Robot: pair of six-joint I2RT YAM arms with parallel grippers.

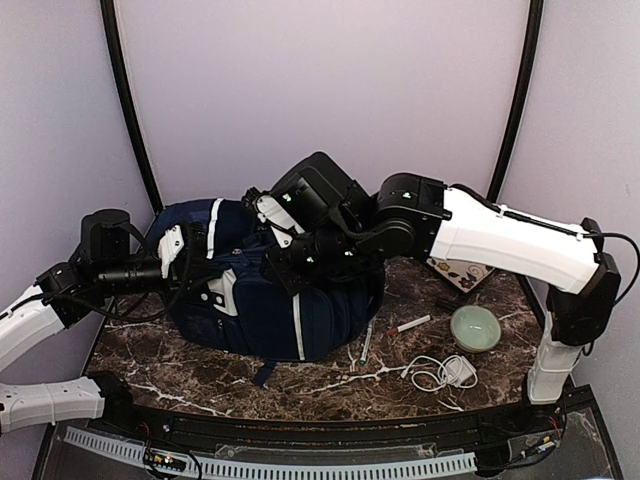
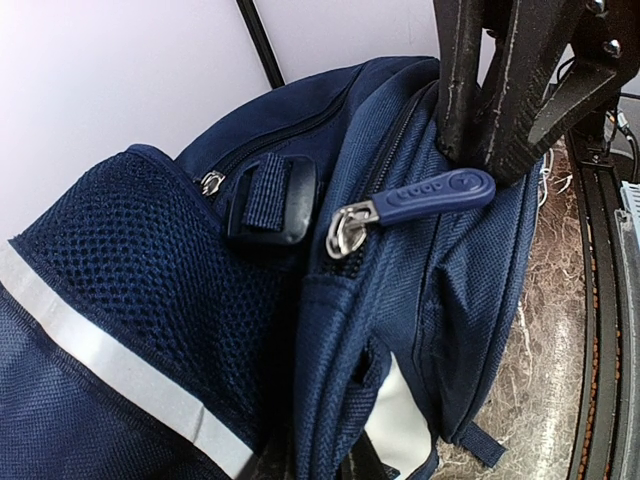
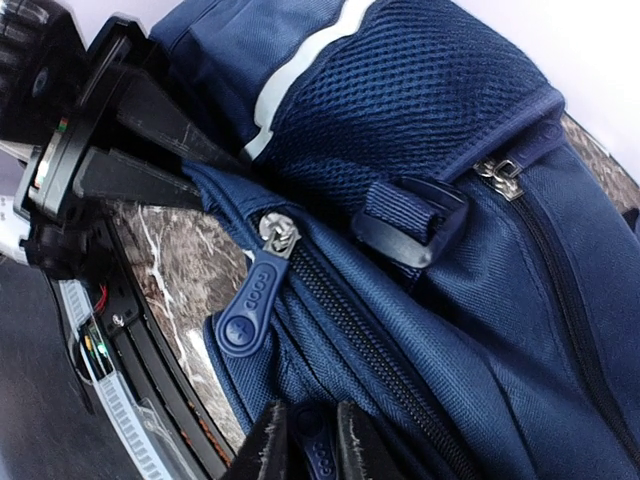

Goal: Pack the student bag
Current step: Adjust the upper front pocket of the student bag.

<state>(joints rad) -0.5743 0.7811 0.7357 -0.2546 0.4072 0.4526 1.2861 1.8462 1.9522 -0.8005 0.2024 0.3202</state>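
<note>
Left end effector (image 2: 490, 160) | clamped on student bag (image 2: 450, 300) | beside zipper pull (image 2: 425, 198)

Right wrist view: right gripper (image 3: 314, 448) cut off by bottom edge; pinched zipper pull (image 3: 313, 462) mostly hidden. Left wrist view: left gripper (image 2: 478, 160) cropped at bottom. Top view: student bag (image 1: 250, 310) top hidden under right arm (image 1: 500, 235).

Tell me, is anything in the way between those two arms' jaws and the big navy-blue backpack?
Nothing visible. Both are on the navy-blue fabric backpack itself: the left jaws pinch its fabric beside a zip, and the right jaws clamp a blue rubbery zipper pull.
</note>
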